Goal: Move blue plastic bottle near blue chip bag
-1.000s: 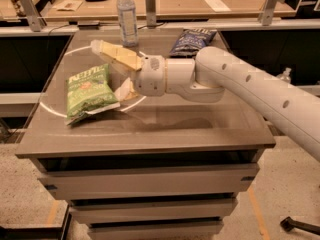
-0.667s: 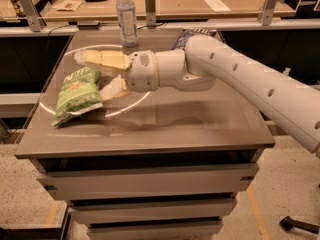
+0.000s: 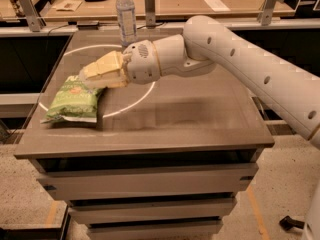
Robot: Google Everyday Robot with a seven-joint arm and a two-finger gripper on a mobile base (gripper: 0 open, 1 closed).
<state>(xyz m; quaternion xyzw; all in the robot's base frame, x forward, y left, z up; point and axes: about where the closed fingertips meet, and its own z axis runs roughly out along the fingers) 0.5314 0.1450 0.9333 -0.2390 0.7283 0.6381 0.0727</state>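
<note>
The blue plastic bottle [image 3: 126, 14] stands upright at the far edge of the table, clear with a white cap and a pale label. My gripper [image 3: 89, 77] hovers over the table's left part, in front of and to the left of the bottle and apart from it, just above the top edge of a green chip bag [image 3: 74, 100]. It holds nothing that I can see. The blue chip bag is hidden, with my arm [image 3: 235, 59] crossing the far right of the table.
The green chip bag lies flat near the table's left front. A white circle line [image 3: 131, 104] is marked on the brown table top [image 3: 200, 119]. Behind the table runs a bench with metal posts [image 3: 149, 4] and papers.
My gripper has moved only slightly and turned a little, staying close to the green bag. The blue chip bag, seen earlier at the far right, is now hidden behind my arm.
</note>
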